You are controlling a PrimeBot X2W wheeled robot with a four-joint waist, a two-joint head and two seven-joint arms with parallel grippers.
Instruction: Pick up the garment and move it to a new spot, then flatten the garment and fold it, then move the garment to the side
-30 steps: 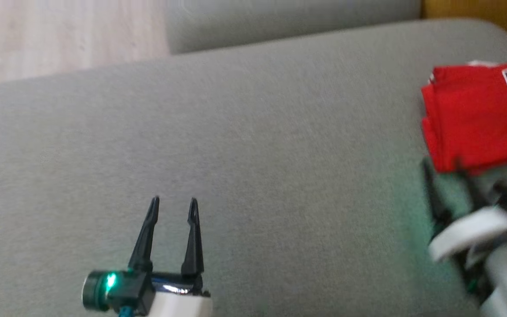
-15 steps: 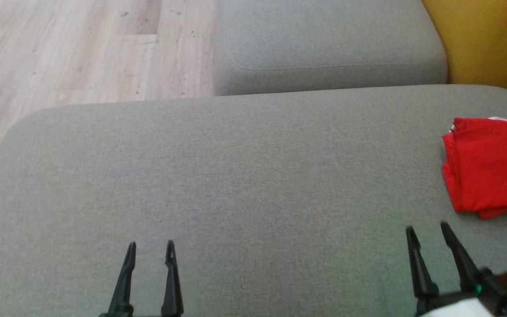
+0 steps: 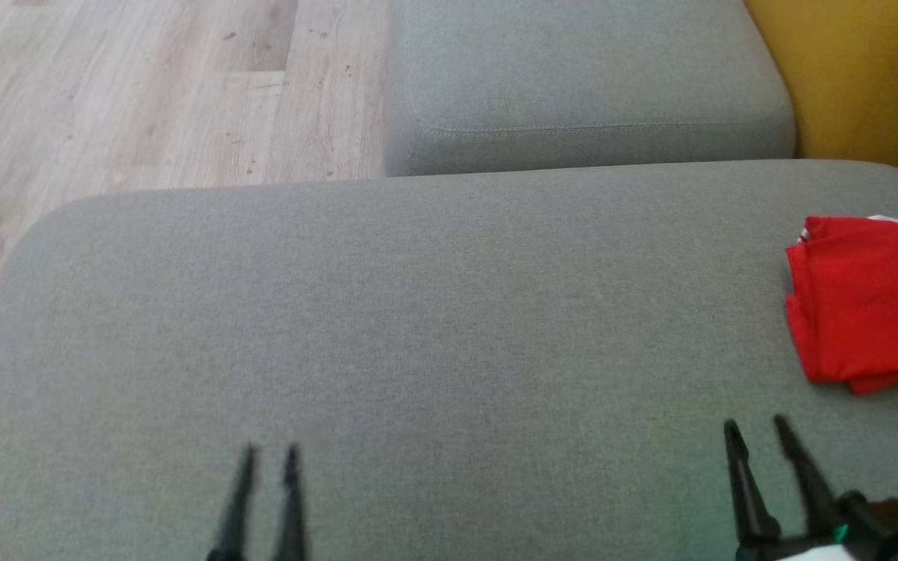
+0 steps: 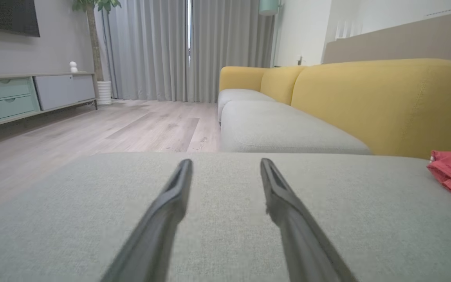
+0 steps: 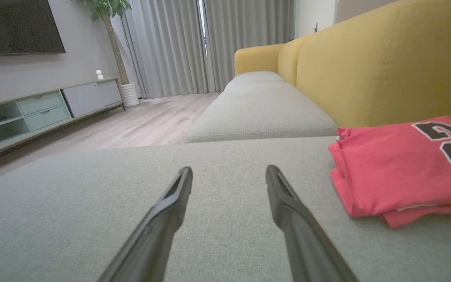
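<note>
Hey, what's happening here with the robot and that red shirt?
A two-armed robot is working at a grey sofa cushion. The red garment lies folded at the cushion's right edge, near the yellow backrest. The left gripper and right gripper are open and empty, low over the cushion, not touching the garment.

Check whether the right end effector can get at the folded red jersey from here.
Probably yes. The right end effector sits open, near the folded red jersey, which lies ahead and to its right on the grey sofa cushion. Only bare cushion lies between them.
</note>
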